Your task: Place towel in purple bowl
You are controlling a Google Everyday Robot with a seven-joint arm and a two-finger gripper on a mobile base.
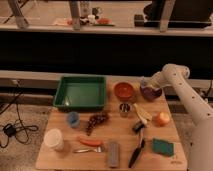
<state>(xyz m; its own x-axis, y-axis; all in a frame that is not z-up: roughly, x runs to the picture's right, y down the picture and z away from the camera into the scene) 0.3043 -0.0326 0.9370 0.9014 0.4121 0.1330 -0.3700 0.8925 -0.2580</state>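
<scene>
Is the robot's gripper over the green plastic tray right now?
No, the gripper is at the round dark purple bowl, right of the green plastic tray.

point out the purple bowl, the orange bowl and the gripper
purple bowl (150, 93), camera view, front rim
orange bowl (123, 90), camera view, inner middle
gripper (146, 83), camera view, its tip just over the purple bowl's back-left edge

view: single camera | position: high, before the table | facing: down and across | range: middling | gripper far right
</scene>
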